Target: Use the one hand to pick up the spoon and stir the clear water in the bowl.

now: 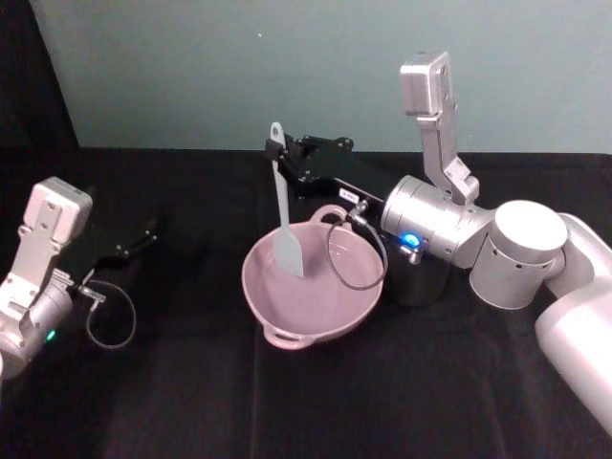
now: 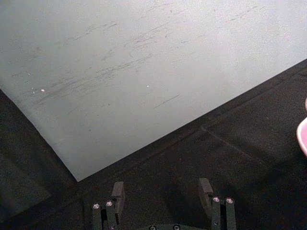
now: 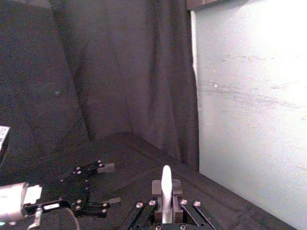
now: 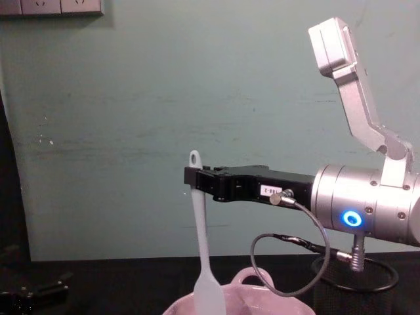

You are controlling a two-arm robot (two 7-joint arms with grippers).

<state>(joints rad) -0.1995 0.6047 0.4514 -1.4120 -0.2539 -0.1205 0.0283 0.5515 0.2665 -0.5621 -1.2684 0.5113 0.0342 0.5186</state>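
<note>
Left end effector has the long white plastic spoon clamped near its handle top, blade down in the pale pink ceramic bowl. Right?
Wrong arm: the right end effector has the long white plastic spoon clamped near its handle top, blade down in the pale pink ceramic bowl, as the head view shows. The left end effector idles open at left.

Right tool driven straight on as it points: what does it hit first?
Likely nothing near: from the right tool the line looks free to the black curtain; the left tool sits lower.
</note>
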